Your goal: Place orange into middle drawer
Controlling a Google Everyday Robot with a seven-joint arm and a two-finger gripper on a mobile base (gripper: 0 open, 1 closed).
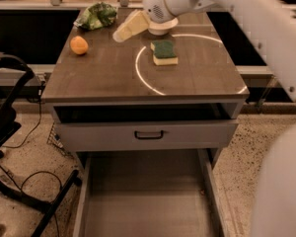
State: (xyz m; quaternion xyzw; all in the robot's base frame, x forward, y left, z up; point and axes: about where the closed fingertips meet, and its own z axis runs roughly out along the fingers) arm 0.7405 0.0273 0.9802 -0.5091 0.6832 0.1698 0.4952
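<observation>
— Where is the orange [79,45], taking the sponge [165,52] as the mark?

— Well to the left of the sponge and a little farther back, alone on the cabinet top [113,80], with nothing touching it.

— And the gripper [130,26]?

— Above the top, back-left of the sponge, between the sponge and the orange but nearer the sponge. It points toward the orange, which I read as a reach for it. It holds nothing; whether it is apart or together I cannot tell.

— The middle drawer [143,196]?

— Below and in front of the sponge, pulled out, its flat floor showing, presumably ready for the fruit.

— Anything in the way?

— A green bag [96,15] lies back-left of the sponge, just behind the orange, so an approach from behind looks tight. The white bowl [163,31] sits right behind the sponge, partly under the arm [227,4]. The drawer front with the black handle [149,135] juts out above the open drawer's back, so the drop probably has to be made forward of it.
</observation>
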